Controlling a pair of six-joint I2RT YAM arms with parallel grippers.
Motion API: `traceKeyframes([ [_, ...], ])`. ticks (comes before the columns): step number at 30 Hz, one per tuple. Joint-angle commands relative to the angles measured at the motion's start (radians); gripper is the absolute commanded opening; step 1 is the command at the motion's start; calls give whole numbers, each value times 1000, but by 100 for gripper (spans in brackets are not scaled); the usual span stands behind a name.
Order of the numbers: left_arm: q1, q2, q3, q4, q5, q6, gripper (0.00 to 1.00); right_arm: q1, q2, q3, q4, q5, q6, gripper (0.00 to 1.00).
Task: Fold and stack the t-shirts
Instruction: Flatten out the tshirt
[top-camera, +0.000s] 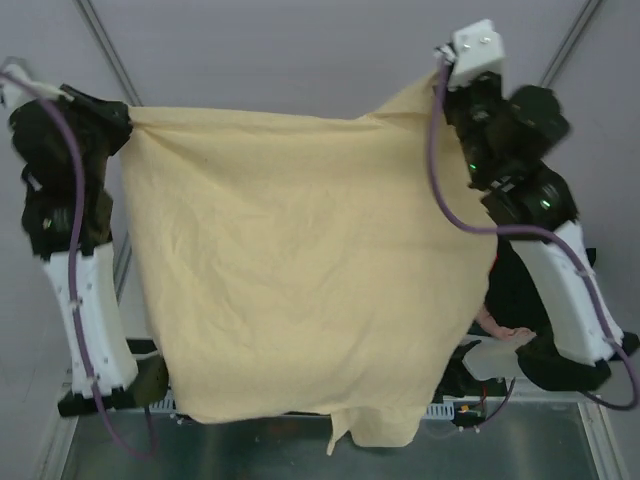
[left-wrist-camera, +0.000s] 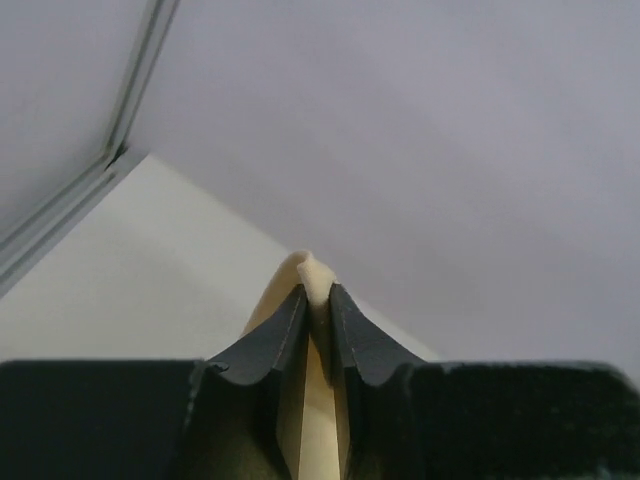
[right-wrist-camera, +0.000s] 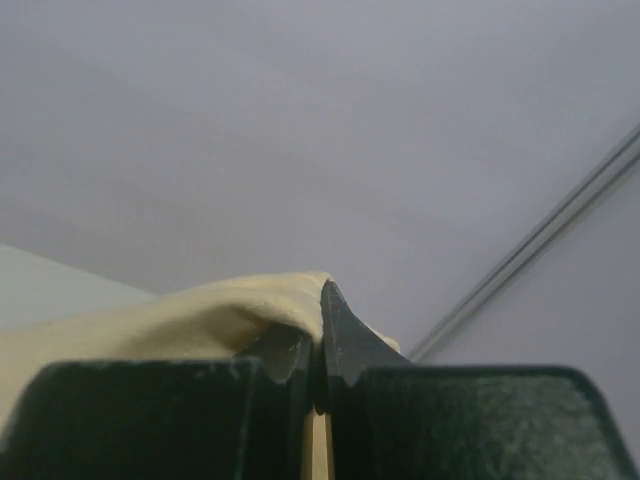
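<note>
A large pale peach-yellow t-shirt (top-camera: 300, 270) hangs spread like a curtain between my two raised arms and hides most of the table behind it. At the upper left, my left gripper (top-camera: 125, 115) pinches one top corner. In the left wrist view a fold of the shirt (left-wrist-camera: 312, 268) pokes up between the nearly closed fingertips of the left gripper (left-wrist-camera: 318, 292). My right gripper (top-camera: 442, 80) holds the other top corner at the upper right. In the right wrist view this gripper (right-wrist-camera: 318, 322) is shut, with the cloth (right-wrist-camera: 200, 320) draped over its left finger.
A pinkish cloth (top-camera: 500, 325) and a black cloth (top-camera: 515, 290) lie beside the right arm's base, partly hidden by the hanging shirt. The table's metal front edge (top-camera: 520, 440) runs along the bottom.
</note>
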Motion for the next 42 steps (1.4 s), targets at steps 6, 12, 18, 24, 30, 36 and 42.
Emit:
traceKeyframes([
  [6,-58,691,-82,63,-301,167,75,-245,742,23,90,-143,159,7],
  [12,-64,966,98,-110,-330,153,99,-242,1028,286,-130,-87,216,99],
  [18,-102,831,-77,-107,-356,118,99,-243,671,-173,-56,-73,368,97],
  [24,-153,701,-311,-106,-329,77,99,-242,392,-521,-179,-207,668,97],
  [30,-153,612,-518,-31,-188,69,99,-243,321,-745,-182,-317,817,97],
  [36,-153,646,-579,42,-54,91,99,-243,383,-802,-143,-346,888,97],
  [42,-153,782,-496,55,15,114,99,-243,514,-770,-153,-330,920,97],
])
